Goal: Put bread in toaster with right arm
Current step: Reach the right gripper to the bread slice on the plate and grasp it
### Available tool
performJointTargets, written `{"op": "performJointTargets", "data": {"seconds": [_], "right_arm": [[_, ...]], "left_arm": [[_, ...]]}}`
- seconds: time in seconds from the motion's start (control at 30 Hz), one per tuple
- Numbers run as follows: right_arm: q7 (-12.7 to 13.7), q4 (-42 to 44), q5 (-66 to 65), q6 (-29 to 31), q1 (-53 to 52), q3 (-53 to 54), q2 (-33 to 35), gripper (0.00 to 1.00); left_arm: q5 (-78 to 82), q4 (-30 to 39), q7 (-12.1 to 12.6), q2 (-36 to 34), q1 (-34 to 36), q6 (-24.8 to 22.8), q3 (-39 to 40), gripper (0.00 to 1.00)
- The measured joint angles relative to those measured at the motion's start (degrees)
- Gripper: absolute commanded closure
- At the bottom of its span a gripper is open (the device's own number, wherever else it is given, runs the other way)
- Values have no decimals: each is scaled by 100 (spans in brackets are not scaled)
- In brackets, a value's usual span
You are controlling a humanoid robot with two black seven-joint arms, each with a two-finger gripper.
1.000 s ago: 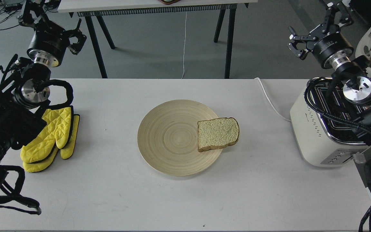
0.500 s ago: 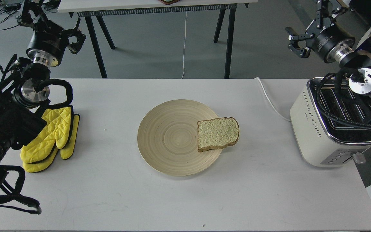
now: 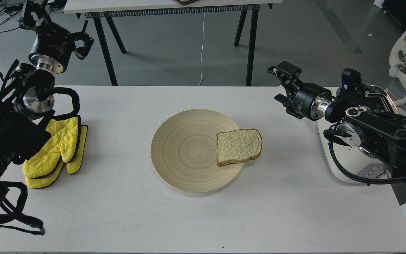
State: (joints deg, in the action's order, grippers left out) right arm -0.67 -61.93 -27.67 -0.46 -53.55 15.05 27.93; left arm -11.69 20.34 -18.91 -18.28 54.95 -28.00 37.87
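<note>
Single head view looks down over table [image 3: 118, 211].

Round wooden plate [image 3: 185, 151] mid-table [image 3: 125, 211], yellow oven mitts [image 3: 56, 151] well left of it.

Toaster [image 3: 344, 165] mostly hidden behind right arm [image 3: 375, 123]; only a cream lower side, part of front button strip and far end of slots and chrome top showing. White cord [image 3: 289, 95] lost behind right gripper [image 3: 282, 84]. Gripper seen dark and side-on, jaws open. Left gripper [image 3: 81, 42] small and dark, jaws open. Left arm cut by picture's left edge. Bench [image 3: 118, 218] cropped at bottom edge.
</note>
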Motion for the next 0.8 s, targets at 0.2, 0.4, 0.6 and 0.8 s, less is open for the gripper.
{"op": "performJointTargets", "data": {"seconds": [0.2,0.4,0.6,0.8], "right_arm": [[228,68,-565,-295,36,-661,-551,9],[380,386,-765,-577,161,-1383,-739,10],[376,486,-775,-865,236,-1572,-831,10],[335,495,-772,-886,291,-1552,-841,32]], "left_arm": [[-1,-5,0,0,-1,0,2,0],[0,-5,0,0,-2,0,2,0],[0,-4,0,0,-2,0,2,0],[0,-4,0,0,-2,0,0,0]]}}
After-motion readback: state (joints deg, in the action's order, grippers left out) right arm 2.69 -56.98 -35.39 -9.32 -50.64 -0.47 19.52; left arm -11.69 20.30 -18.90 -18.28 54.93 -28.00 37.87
